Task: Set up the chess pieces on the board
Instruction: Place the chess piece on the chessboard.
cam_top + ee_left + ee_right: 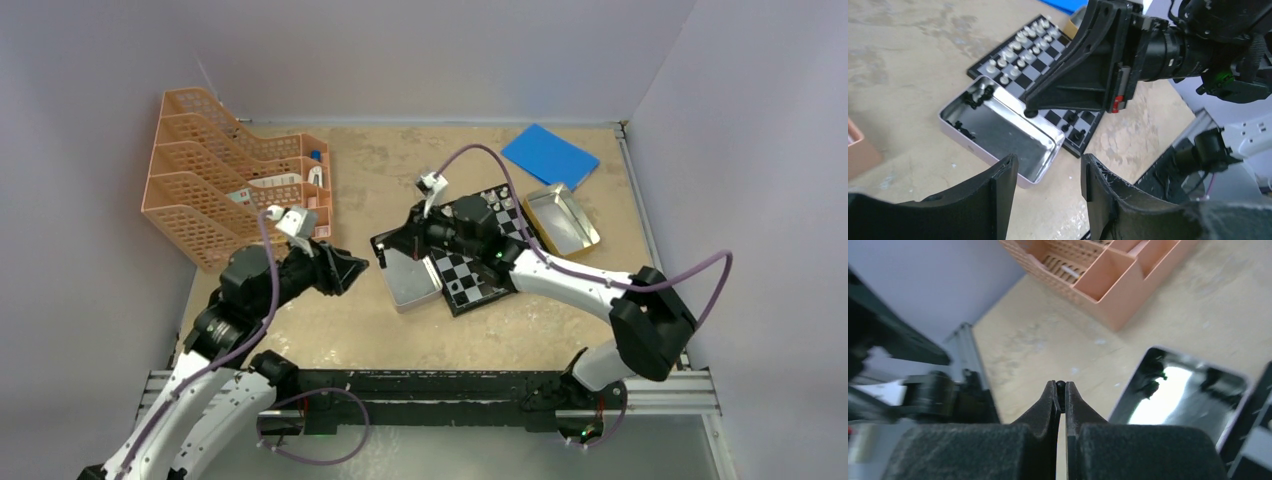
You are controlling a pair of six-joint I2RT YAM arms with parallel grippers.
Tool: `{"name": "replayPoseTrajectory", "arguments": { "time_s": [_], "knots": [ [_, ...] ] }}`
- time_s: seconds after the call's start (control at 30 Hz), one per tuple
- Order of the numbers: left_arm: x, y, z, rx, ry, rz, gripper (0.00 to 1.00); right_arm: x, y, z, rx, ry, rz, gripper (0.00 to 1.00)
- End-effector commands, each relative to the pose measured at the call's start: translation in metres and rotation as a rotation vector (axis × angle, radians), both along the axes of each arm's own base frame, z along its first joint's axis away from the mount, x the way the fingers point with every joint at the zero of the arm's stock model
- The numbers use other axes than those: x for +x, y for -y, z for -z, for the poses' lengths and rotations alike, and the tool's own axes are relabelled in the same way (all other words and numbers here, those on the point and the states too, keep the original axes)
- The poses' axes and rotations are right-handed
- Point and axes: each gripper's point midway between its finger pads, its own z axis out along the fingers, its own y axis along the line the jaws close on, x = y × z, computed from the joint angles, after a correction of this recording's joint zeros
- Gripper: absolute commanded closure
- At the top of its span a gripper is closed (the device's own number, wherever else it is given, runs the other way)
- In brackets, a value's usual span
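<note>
Pinching one black piece [1060, 384], right hand [1060, 388] hovers over one of two tins [410, 283]. Left hand [1048, 167] gapes at board's [480, 285] nine o'clock.

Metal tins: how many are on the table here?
2. One tin lies beside the board's left edge, holding black pieces; the other tin sits right of the board, near the blue pad. The right arm covers part of the board, so another could be hidden.

One silver tin, one gold tin, one chessboard [470, 286], one blue pad [549, 155], one orange rack [215, 180].
</note>
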Motion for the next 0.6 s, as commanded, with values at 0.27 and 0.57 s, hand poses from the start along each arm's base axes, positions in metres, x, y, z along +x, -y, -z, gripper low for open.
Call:
{"name": "replayPoseTrajectory", "arguments": {
  "time_s": [0.27, 0.57],
  "knots": [
    [0.020, 0.056, -0.031, 0.001, 0.076, 0.280, 0.47, -0.054, 0.020, -0.102, 0.577, -0.303, -0.039, 1.00],
    [0.022, 0.070, -0.043, -0.056, 0.089, 0.341, 0.50, -0.058, 0.029, -0.112, 0.617, -0.290, -0.033, 1.00]
  ]
}}
